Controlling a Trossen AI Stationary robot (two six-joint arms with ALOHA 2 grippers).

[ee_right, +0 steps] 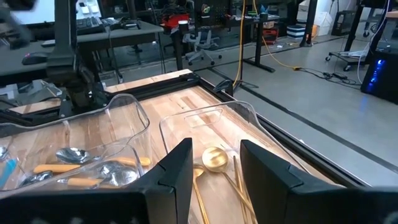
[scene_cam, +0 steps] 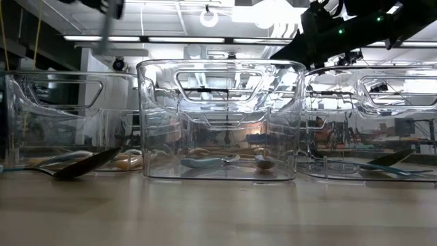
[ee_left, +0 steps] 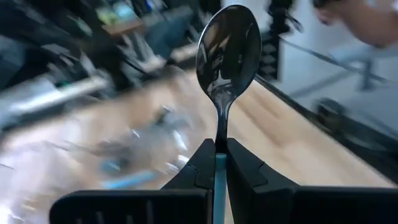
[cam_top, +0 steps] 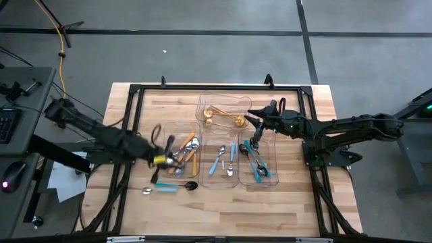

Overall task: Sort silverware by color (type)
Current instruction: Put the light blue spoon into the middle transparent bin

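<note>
Looking down on a wooden tabletop (cam_top: 297, 196) carrying four clear trays (cam_top: 200, 108): one near the middle of the far edge, three side by side in a row nearer the middle.

Clenching the left pincer (cam_top: 160, 160) on a dark spoon (ee_left: 227, 50), gripping it by its teal handle between the two fingers (ee_left: 245, 171), with the glossy bowl standing out beyond the fingertips. Hovering with that pincer over the left half of the tabletop, at the left side of the row's left tray.

Holding the right pincer (cam_top: 251, 121) released and gripping nothing, with fingers (ee_right: 177, 168) spread apart. Hanging it between the far tray and the row's right tray, toward the right half of the tabletop, just above the gold pieces.

Showing the sorted silverware as follows:
- gold cutlery (cam_top: 223, 118) lying in the far tray, with a round gold spoon bowl showing in the right wrist view;
- orange-handled cutlery (cam_top: 192, 156) piling up in the row's left tray;
- light-blue-handled cutlery (cam_top: 219, 162) lying in the row's middle tray;
- teal-handled cutlery (cam_top: 256, 165) lying in the row's right tray.

Leaving two loose spoons outside the trays, lying flat on the bare wood toward the near left corner, in front of the left tray: a dark-bowled spoon (cam_top: 189, 185) and, closer to the left edge, a silver-bowled spoon (cam_top: 148, 191). Not telling clearly which teal-blue handle between them belongs to which.
</note>
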